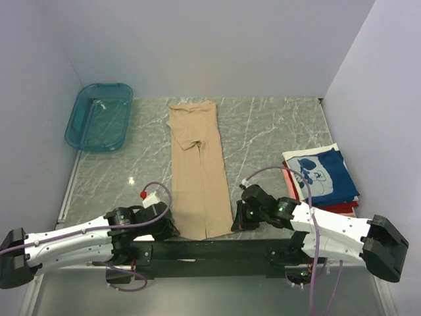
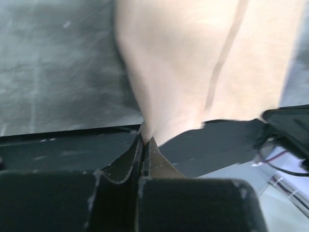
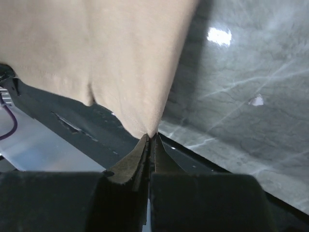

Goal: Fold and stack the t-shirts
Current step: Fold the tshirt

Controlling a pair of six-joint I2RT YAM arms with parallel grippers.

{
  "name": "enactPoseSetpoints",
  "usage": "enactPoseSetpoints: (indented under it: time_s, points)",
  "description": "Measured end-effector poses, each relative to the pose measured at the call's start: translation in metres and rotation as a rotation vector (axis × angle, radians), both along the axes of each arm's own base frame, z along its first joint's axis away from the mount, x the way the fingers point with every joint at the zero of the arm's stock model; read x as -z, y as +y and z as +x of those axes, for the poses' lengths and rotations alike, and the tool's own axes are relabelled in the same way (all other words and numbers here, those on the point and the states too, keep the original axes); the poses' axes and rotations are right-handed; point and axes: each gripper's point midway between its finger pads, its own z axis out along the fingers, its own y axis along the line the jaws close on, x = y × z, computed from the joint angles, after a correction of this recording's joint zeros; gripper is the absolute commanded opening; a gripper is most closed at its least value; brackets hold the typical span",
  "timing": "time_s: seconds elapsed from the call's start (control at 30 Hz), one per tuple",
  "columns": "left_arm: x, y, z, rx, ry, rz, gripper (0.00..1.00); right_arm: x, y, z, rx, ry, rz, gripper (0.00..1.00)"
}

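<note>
the tan t-shirt (image 1: 197, 171) is a plain, unpatterned beige. the desk (image 1: 270, 131) under it is grey-green marble laced with thin white veins. at the far left, the basket (image 1: 99, 117) is see-through teal. on the right, the navy t-shirt (image 1: 323, 174) carries a white print, and a red t-shirt (image 1: 340, 209) shows at its near edge. the arms (image 1: 72, 240) are white with black joints. the left end effector (image 2: 145, 141) and right end effector (image 3: 150, 137) are black.

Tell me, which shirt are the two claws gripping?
The plain tan shirt lying mid-table: left gripper and right gripper pinch its near corners. The blue printed shirt sits apart at the right.
</note>
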Motion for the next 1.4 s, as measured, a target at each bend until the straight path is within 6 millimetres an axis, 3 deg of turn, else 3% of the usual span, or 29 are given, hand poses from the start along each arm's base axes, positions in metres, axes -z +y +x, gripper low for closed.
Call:
enactPoseSetpoints:
  time_s: [0.13,0.33,0.5,0.73,0.97,1.13,1.4]
  points:
    - [-0.023,-0.005,0.022,-0.018,-0.084,-0.01,0.0,-0.024,0.013,0.018,-0.008,-0.052,0.005,0.0]
    - [-0.059,0.003,0.102,-0.146,-0.209,0.017,0.0,-0.056,0.035,0.075,0.045,-0.126,0.022,0.0]
    - [-0.064,0.012,0.155,-0.194,-0.246,0.073,0.0,-0.072,0.045,0.132,0.11,-0.165,0.017,0.0]
    - [-0.058,0.012,0.22,-0.269,-0.232,0.095,0.01,-0.071,0.052,0.212,0.197,-0.183,-0.021,0.0]
    - [-0.053,0.015,0.271,-0.329,-0.218,0.083,0.01,-0.054,0.042,0.267,0.271,-0.166,-0.049,0.0]
    - [-0.046,0.013,0.302,-0.328,-0.202,0.095,0.01,-0.046,0.036,0.291,0.299,-0.156,-0.056,0.0]
    - [-0.04,0.016,0.319,-0.321,-0.184,0.105,0.01,-0.042,0.035,0.306,0.297,-0.149,-0.043,0.0]
